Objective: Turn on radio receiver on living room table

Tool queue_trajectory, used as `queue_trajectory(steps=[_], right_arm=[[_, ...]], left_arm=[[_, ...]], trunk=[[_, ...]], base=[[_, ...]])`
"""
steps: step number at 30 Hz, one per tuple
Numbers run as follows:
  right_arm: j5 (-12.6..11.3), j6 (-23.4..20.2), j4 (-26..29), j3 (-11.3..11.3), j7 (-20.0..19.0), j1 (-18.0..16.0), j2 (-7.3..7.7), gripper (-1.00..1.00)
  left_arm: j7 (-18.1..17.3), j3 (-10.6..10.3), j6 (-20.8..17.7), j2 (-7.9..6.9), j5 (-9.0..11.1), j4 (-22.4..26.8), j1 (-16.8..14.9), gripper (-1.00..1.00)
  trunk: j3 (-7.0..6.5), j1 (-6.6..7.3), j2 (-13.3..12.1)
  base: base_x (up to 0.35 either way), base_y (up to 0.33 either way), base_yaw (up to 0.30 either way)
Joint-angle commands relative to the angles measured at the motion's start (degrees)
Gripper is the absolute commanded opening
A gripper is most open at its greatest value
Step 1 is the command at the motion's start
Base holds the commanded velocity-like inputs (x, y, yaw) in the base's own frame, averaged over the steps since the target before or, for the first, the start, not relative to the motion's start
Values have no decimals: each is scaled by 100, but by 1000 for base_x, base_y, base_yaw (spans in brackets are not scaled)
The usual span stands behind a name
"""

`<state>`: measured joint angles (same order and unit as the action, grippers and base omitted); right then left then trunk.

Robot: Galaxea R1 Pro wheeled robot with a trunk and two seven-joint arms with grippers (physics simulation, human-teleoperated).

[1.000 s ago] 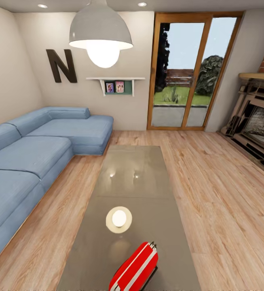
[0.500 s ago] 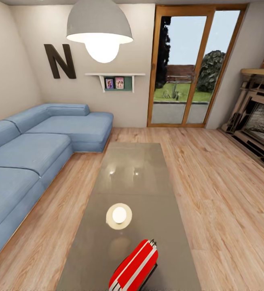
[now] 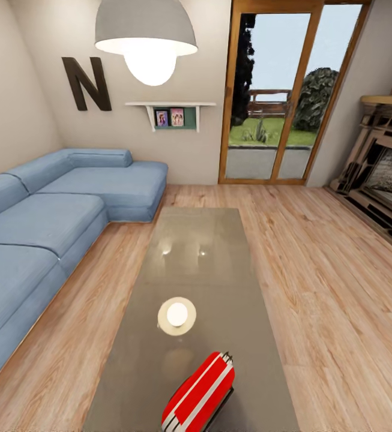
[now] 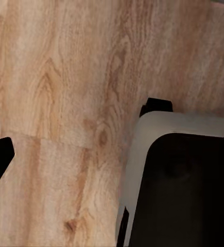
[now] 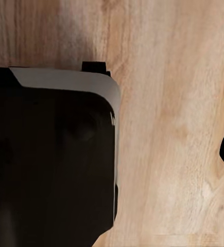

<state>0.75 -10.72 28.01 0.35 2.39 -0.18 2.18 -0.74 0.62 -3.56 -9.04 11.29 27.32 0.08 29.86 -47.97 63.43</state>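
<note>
Resting on table (image 3: 208, 264) — radio receiver (image 3: 199, 395)

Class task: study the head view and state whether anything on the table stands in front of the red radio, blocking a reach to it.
Nothing visible does. The radio receiver lies at the near end of the table, whose top holds nothing else.

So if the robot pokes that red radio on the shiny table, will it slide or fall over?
The radio looks boxy with rounded corners, so it probably won't roll. It appears to sit tilted on the glossy table, whose top reflects the lamp, so a poke may well make it slide. It looks small next to the table, likely light, so a firm push up high might tip it.
</note>
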Motion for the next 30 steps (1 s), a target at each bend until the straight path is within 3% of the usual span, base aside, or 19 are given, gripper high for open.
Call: queue_trajectory(steps=[1,5,10,14,16,19,25,30], right_arm=[[-1,-9,23,0,9,-10,2,100],[-13,-42,98,0,58,-263,29,100],[-13,-60,112,0,61,-562,43,100],[113,-150,116,-2,54,-733,45,100],[358,-243,124,-11,61,-796,40,100],[503,-275,154,-15,71,-827,38,100],[568,-283,278,-13,63,-842,37,100],[574,-282,406,-10,56,-843,37,100]], left_arm=[[-3,-1,-107,-47,46,117,1,100],[-23,-1,-565,-283,482,960,1,100],[-30,1,-660,-327,659,1670,1,100],[-32,0,-693,-336,689,2072,1,100],[-49,-1,-848,-340,696,2365,1,100],[-99,-1,-1135,-334,698,2582,1,100],[-135,-1,-1448,-347,671,2863,1,100],[-112,23,-1527,-463,675,2957,1,100]], trunk=[[10,0,0],[47,0,0],[93,0,0],[130,0,0],[149,0,0],[176,0,0],[232,0,0],[278,0,0]], base=[[0,0,0],[0,0,0],[0,0,0],[0,0,0],[0,0,0],[0,0,0],[0,0,0],[0,0,0]])
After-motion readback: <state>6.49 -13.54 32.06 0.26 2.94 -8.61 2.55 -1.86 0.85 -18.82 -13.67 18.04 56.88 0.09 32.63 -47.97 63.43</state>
